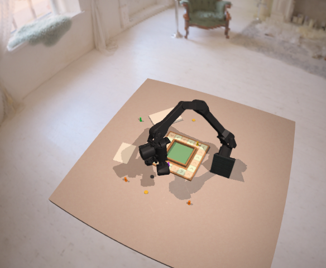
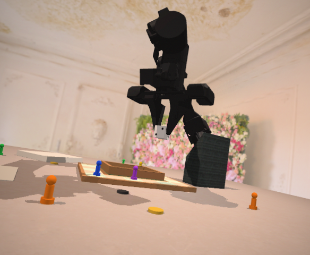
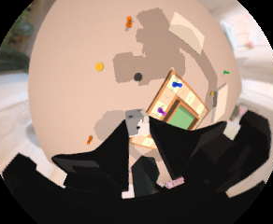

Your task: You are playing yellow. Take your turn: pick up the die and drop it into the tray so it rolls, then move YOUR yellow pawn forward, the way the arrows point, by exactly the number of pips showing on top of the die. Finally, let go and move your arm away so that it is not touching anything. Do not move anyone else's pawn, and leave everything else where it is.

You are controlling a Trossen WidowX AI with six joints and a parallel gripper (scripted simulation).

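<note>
My gripper (image 2: 161,128) (image 3: 136,119) is shut on the white die (image 2: 160,133) (image 3: 136,119) and holds it in the air, clear of the table. In the top view the gripper's body hides the die. The tray (image 1: 181,152) (image 2: 149,174) (image 3: 180,117) has brown walls and a green floor and stands in the middle of the board (image 1: 191,179) (image 2: 138,185). The yellow pawn (image 1: 197,143) (image 2: 140,163) stands upright on the board's far side, near a corner. I cannot make it out in the wrist view.
The purple pawn (image 2: 134,172) (image 3: 161,111) and blue pawn (image 2: 97,168) (image 3: 177,84) stand on the board's near side. A black disc (image 1: 152,176) (image 2: 122,192), yellow disc (image 1: 145,192) (image 2: 155,210) and two orange pawns (image 1: 125,179) (image 1: 189,202) are off the board. Pale slabs lie beyond.
</note>
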